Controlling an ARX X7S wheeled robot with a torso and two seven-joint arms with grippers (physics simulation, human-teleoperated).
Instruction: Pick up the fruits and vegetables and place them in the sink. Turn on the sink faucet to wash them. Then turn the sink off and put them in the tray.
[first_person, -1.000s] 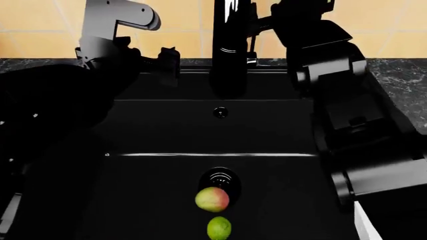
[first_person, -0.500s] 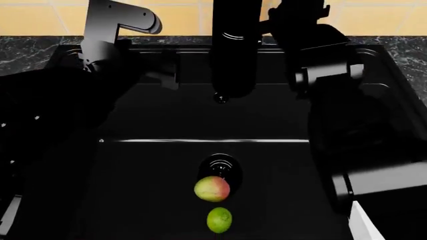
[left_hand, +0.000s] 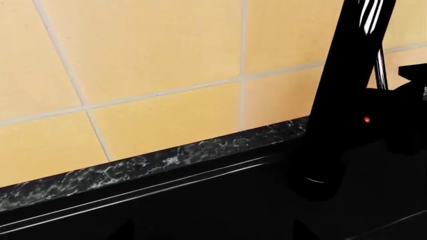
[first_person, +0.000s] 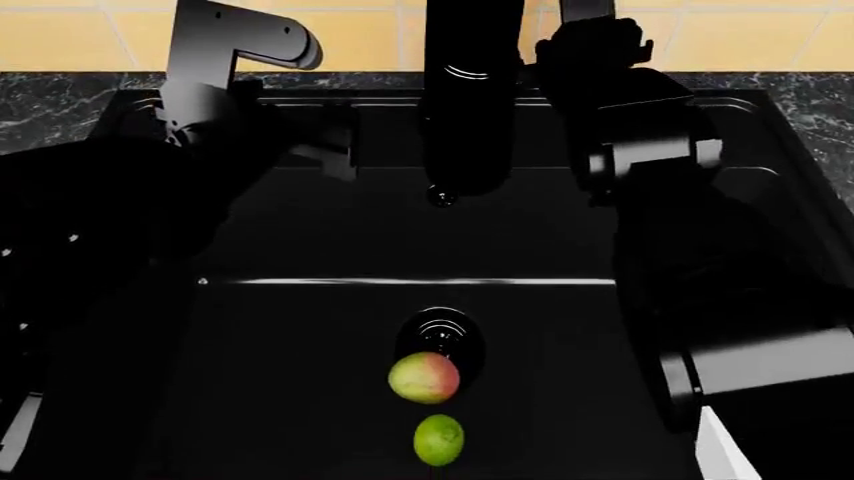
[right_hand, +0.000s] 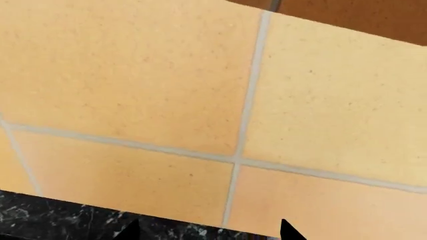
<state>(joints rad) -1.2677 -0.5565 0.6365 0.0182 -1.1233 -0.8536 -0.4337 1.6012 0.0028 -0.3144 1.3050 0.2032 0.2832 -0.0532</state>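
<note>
Head view: black sink (first_person: 334, 230) fills most of the frame, long axis running left-right, round drain (first_person: 441, 335) near the middle of its floor. Red-blushed apple-like fruit (first_person: 424, 378) sits touching the drain's near edge; green lime (first_person: 439, 440) lies just beside it, nearer the robot, the two lined up roughly front to back. Both are round, so no clear pointing direction. Glossy black faucet (first_person: 467, 90) stands upright at the back rim, its tube running vertically, outlet end hanging over the back wall near the small overflow hole (first_person: 439, 196). Left arm (first_person: 120, 200) reaches along the sink's left side toward the back; left pincer (first_person: 336, 140) is seen dark on dark left of the faucet, so cannot tell how far apart its jaws stand. Right arm (first_person: 694, 240) reaches along the right side, with its far end up beside the faucet at the top edge; its pincer is hidden there. Left wrist view: faucet column (left_hand: 347, 90) upright, outlet end hanging over the black sink, marbled dark table edge (left_hand: 147, 167) and yellow tiled wall (left_hand: 147, 65) behind; pincer tips barely show. Right wrist view: mostly yellow wall tiles (right_hand: 133, 85) with a strip of dark marbled table (right_hand: 47, 217); two dark pincer tips (right_hand: 207, 232) peek in, set apart, nothing between them.
</note>
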